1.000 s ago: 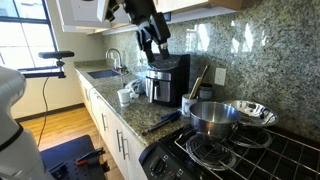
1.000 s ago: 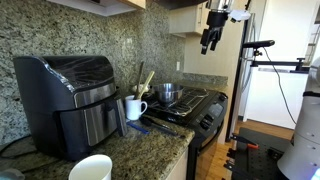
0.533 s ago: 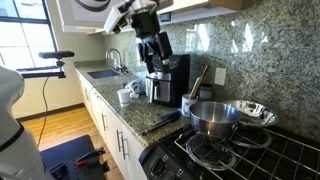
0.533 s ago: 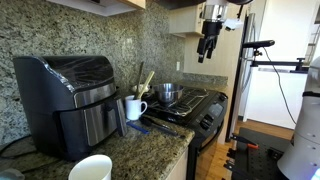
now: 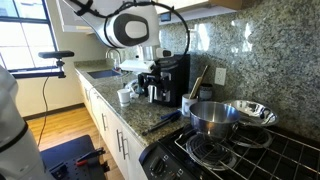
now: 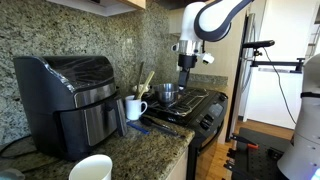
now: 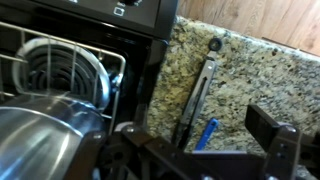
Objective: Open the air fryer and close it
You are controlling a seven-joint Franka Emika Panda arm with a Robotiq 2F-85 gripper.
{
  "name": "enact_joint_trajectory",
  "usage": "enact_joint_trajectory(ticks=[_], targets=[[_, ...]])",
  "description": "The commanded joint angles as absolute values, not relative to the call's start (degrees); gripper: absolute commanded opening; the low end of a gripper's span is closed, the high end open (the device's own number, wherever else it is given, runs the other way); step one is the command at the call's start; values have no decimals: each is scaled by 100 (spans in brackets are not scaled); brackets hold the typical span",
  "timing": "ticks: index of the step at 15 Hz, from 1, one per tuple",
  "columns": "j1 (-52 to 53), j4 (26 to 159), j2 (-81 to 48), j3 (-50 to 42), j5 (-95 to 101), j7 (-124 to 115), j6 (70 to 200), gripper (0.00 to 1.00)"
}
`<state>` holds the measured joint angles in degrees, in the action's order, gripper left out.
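Observation:
The air fryer (image 6: 75,100) is a black box with a silvery front drawer panel, standing on the granite counter against the wall; its drawer looks shut. It also shows in an exterior view (image 5: 170,78). My gripper (image 6: 185,78) hangs above the counter near the stove, well apart from the air fryer. In an exterior view it appears in front of the air fryer (image 5: 151,88). In the wrist view the fingers (image 7: 190,150) are spread wide and hold nothing, looking down on the counter and stove edge. The air fryer is out of the wrist view.
A steel pot (image 5: 214,118) sits on the black stove (image 7: 60,50). Tongs (image 7: 195,100) and a blue item (image 7: 205,133) lie on the counter. A white mug (image 6: 134,107) stands next to the fryer, another (image 6: 90,168) nearer. A sink (image 5: 103,72) lies beyond.
The arm has swung down from up by the cabinets; the gripper is now much lower, but still well above the counter by the stove.

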<state>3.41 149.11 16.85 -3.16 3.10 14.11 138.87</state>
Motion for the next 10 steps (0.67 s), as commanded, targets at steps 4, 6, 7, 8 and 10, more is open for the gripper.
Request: enact_joint_trajectory(ticks=[4, 6, 7, 8, 10], targets=[[1218, 14767, 953, -348, -1447, 3710, 14701, 100], [1405, 14756, 917, -307, -2096, 4486, 14777, 100], [1503, 14760, 939, -284, -2477, 4924, 14819, 100], [1543, 14746, 956, -240, -2691, 5199, 14801, 100], [1353, 14775, 966, -124, -2485, 4938, 14636, 100]])
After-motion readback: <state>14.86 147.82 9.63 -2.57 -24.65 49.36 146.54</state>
